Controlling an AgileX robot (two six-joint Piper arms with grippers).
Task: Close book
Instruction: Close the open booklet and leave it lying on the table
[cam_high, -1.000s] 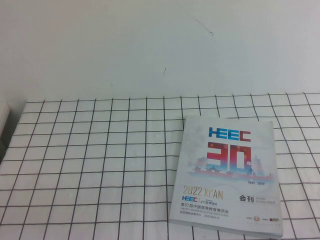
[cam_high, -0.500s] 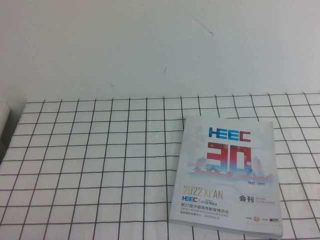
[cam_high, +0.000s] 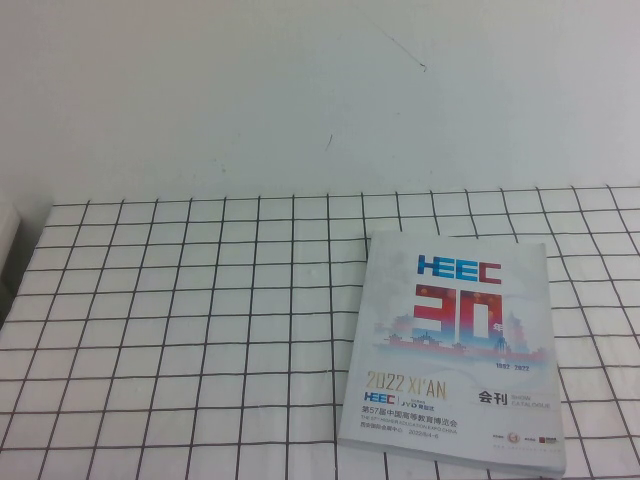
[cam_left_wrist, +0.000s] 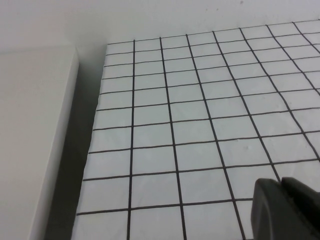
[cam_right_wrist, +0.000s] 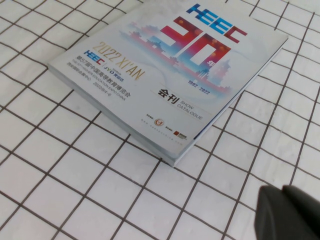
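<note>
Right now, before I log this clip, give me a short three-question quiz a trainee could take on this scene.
1. True or false: the book lies open on the checked cloth.
2. Multiple choice: in the high view the book lies on the robot's A) left, B) right, C) far edge in the middle.
3. Short answer: whose wrist camera shows the book, the left gripper or the right gripper?

Key
1. False: it is shut and flat, front cover up.
2. B.
3. The right gripper, which hangs over the cloth near a corner of the book. The left gripper hangs over bare cloth near the cloth's edge. Neither arm shows in the high view.
</note>
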